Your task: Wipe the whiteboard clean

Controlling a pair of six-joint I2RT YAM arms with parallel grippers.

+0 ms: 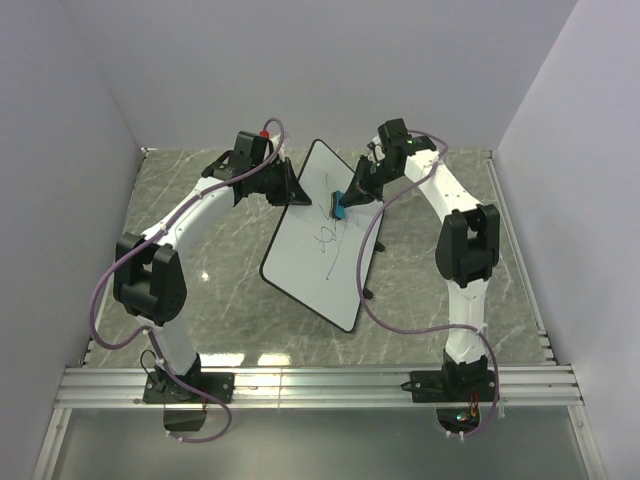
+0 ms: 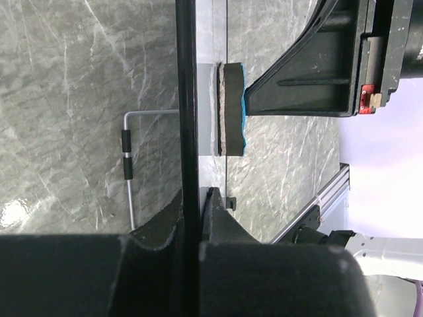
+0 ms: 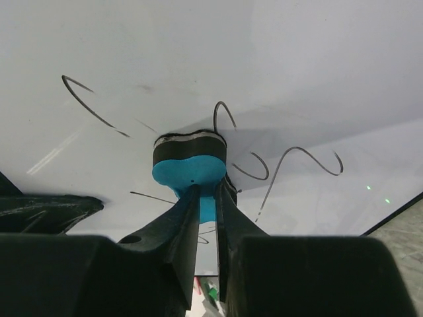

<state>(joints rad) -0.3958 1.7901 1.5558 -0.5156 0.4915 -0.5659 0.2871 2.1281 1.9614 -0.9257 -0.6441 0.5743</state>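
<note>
Wiping is under way: right claw (image 3: 206, 195) clamped on the eraser (image 3: 188, 168) against the whiteboard (image 3: 264, 59), left claw (image 2: 197, 198) clamped on its rim (image 2: 187, 99); next, sweep across the scribbles (image 3: 291, 162).

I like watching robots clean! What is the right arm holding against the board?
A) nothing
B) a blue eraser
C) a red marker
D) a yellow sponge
B: the right jaws pinch a blue eraser that sits against the whiteboard.
</note>
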